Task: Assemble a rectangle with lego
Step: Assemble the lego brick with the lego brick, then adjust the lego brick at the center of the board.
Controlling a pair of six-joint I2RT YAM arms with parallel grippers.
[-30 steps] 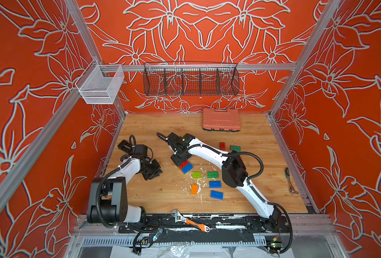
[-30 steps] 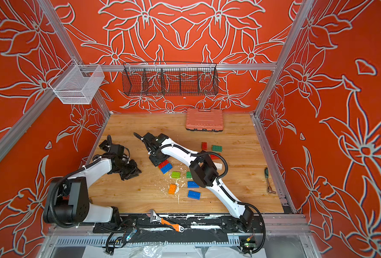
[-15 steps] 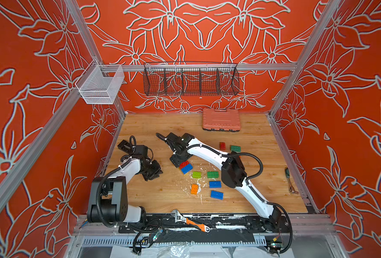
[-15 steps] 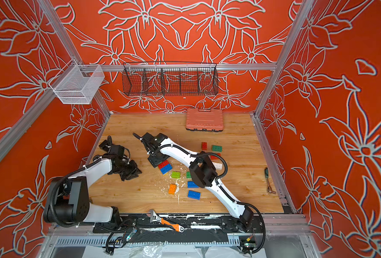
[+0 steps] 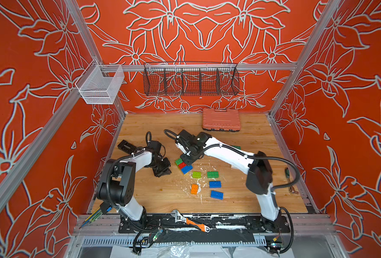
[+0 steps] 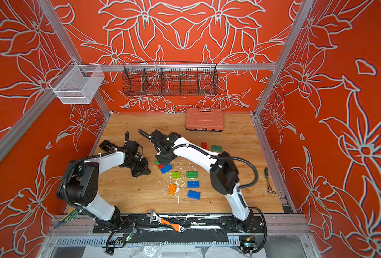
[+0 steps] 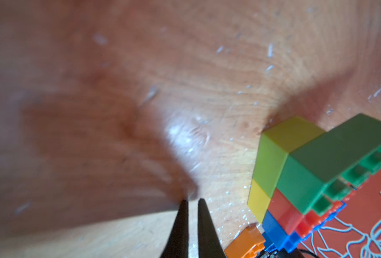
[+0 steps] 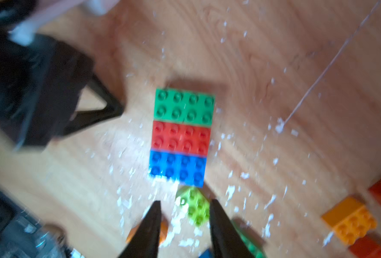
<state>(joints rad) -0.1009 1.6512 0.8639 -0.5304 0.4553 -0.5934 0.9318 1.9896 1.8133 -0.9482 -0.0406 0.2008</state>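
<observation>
Three 2x4 bricks, green, red and blue, sit side by side as one flat brick slab on the counter, just left of centre in both top views. Right claw hangs over the slab's upper-left end, jaws partly apart, gripping nothing. Lime brick lies on the counter behind the gap. Left claw is just left of the slab, tips nearly together, empty, not touching it. Yellow piece touches the slab's end; under or beside, cannot tell. Loose at lower right of the slab: green brick, orange brick, two blue bricks. Red brick and dark green brick lie farther right, higher up.
</observation>
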